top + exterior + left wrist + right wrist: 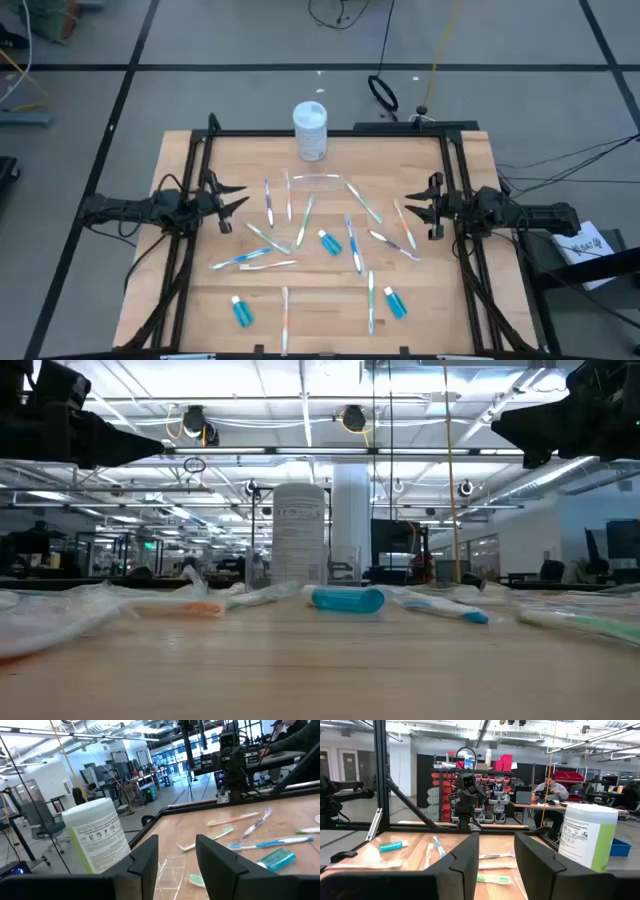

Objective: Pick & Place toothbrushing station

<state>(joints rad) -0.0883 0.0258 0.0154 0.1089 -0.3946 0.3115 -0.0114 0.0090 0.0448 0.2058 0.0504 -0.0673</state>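
From overhead you've got both arms parked at the table's edges, left gripper (228, 199) on one side and right gripper (424, 207) on the other, both with fingers spread and nothing between them. The toothbrushing station (315, 182) is that faint clear holder lying on the wood just in front of the white jar (310, 130), well apart from either claw. You'd barely catch it from above; the left wrist view shows its see-through walls (170, 870) much better, right past the fingers and beside the jar (96, 839). The low view shows the station only faintly, but gives you a blue tube (347, 599) lying in front of the jar (299, 532). The right wrist view adds a person (550, 790) seated at a desk beyond the table, plus scattered toothbrushes (495, 855).
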